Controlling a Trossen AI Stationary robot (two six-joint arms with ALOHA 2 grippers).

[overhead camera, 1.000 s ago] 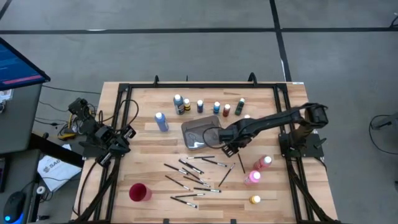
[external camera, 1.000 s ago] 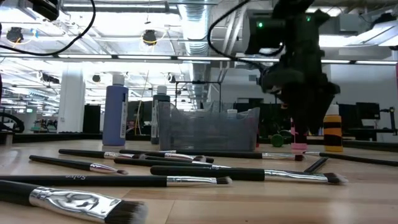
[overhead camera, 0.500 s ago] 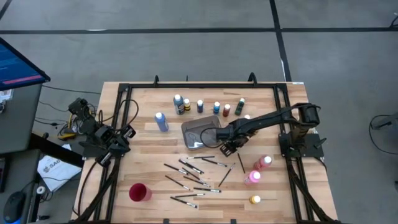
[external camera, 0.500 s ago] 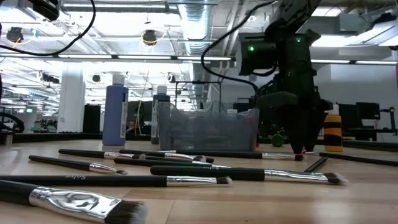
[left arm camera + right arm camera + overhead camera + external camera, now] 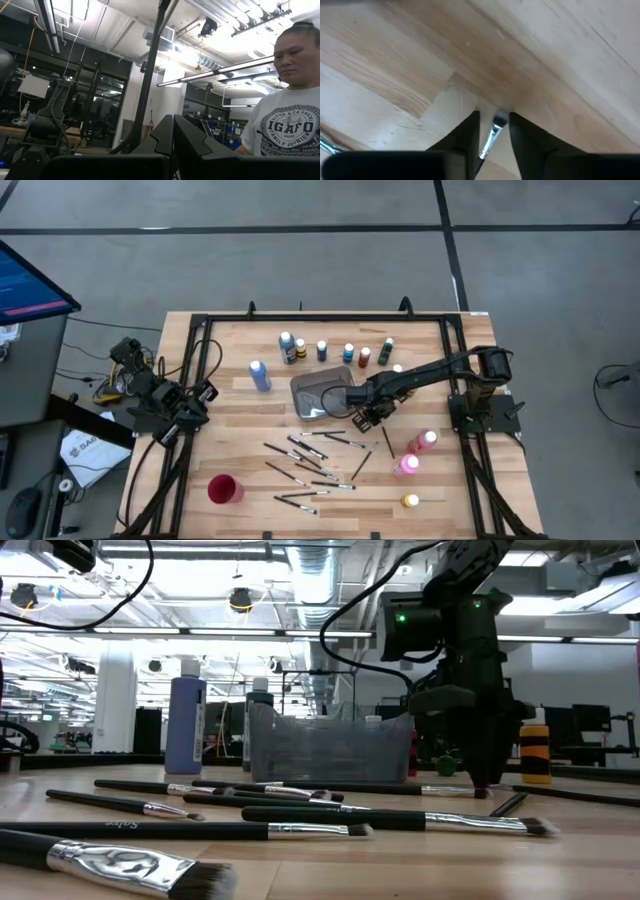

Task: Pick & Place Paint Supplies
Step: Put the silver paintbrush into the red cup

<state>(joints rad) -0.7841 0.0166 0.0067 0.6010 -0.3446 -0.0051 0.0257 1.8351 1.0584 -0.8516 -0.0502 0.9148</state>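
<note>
Wooden table point(image 5: 240, 430): right gripper point(image 5: 493, 120) down, fingers parted around paintbrush point(image 5: 491, 134); left gripper point(image 5: 173, 131) closed, parked.

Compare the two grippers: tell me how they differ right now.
The right gripper is down at the table beside the tray, fingers open astride a brush; the left gripper is shut and empty. The right arm reaches to mid-table; the left sits parked at the table's left edge, gripper aimed into the room. Both have two dark fingers.
</note>
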